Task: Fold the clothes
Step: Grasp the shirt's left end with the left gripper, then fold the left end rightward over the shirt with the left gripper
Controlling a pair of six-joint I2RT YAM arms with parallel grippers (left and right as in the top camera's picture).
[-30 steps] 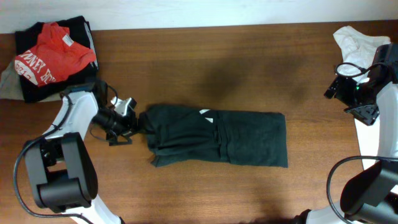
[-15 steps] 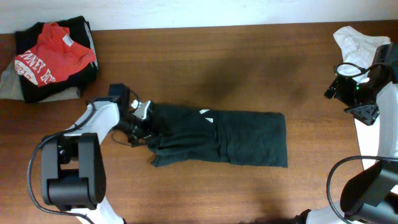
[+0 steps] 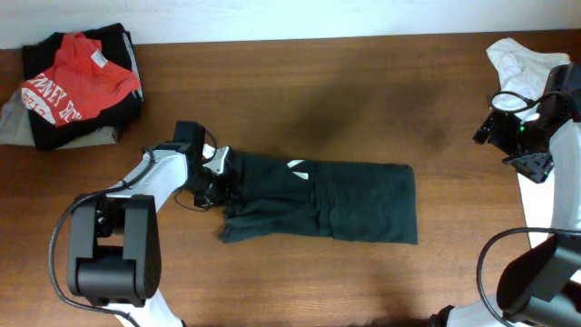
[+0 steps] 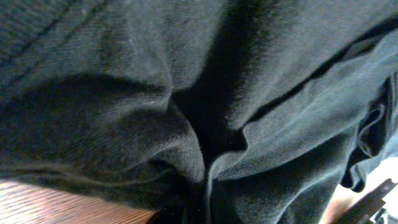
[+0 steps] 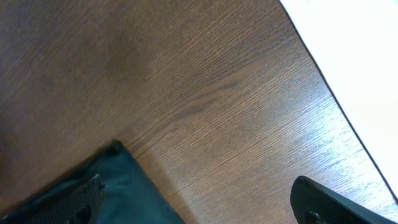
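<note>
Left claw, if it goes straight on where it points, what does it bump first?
The dark garment. The left claw points into its bunched end, and the wrist camera shows almost only that cloth. Depth is unclear, so it may be touching it now.

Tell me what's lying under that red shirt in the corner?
The red shirt lies on a black garment, with a greyish garment poking out below. Whether more clothes lie deeper in the pile is covered.
</note>
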